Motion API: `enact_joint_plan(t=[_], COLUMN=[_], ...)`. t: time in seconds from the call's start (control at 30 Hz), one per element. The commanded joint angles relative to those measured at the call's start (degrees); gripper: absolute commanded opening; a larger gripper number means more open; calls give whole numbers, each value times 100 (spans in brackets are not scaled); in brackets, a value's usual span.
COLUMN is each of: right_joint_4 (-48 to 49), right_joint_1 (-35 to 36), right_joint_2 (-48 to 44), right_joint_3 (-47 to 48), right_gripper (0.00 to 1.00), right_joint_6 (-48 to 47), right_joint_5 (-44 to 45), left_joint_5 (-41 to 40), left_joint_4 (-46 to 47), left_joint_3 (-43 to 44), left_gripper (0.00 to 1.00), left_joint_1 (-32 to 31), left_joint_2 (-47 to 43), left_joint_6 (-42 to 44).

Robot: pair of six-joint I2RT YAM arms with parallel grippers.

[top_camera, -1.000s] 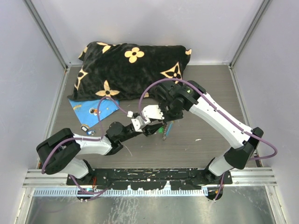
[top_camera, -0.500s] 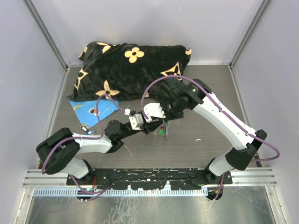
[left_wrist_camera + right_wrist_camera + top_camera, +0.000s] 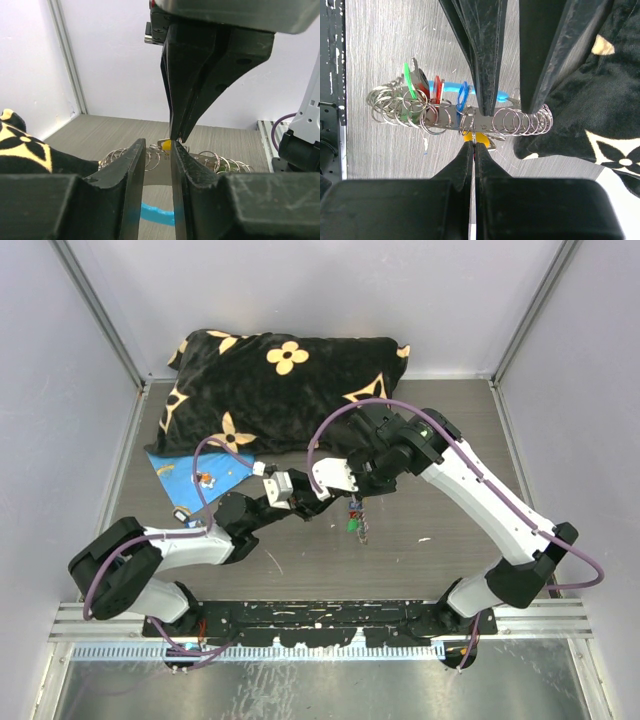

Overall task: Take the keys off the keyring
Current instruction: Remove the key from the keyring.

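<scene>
The keyring point(image 3: 352, 503) is held above the table between both grippers. In the right wrist view it is a grey flat bar point(image 3: 450, 121) strung with several wire rings, with a light-blue curved section point(image 3: 451, 86). The keys point(image 3: 356, 526) hang from it: green point(image 3: 410, 80), red point(image 3: 437, 87), blue point(image 3: 462, 95) and yellow point(image 3: 470, 136) heads. My left gripper point(image 3: 157, 147) is closed to a narrow gap, and the bar and the blue section point(image 3: 155, 214) cross that gap. My right gripper point(image 3: 474, 145) is shut on the thin ring at the yellow key.
A black pillow with tan flowers point(image 3: 280, 385) lies along the back, close behind the grippers. A blue flat sheet point(image 3: 200, 475) lies at the left, with a small object point(image 3: 183, 515) near it. Grey walls enclose the table.
The left gripper has shifted slightly toward the back, both still joined at the keyring. The right wrist has swung further over it. The hanging keys now dangle lower in front.
</scene>
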Motion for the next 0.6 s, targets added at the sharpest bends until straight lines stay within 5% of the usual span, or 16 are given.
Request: enact_joint_plan(t=[0.0,0.57], right_joint_4=[135,161], right_joint_1=[-25,-50], right_joint_2=[-303,-310], right_joint_3=[136,114], right_gripper=[1,1], right_joint_6=[-67,-81], right_joint_5=[-144,-221], left_joint_5=[162,511], left_joint_4=[383,383], left_joint_3=[233,430], left_gripper=[26,27], left_joint_1=[18,3], left_joint_2=[49,353], left_joint_6=[-96,-535])
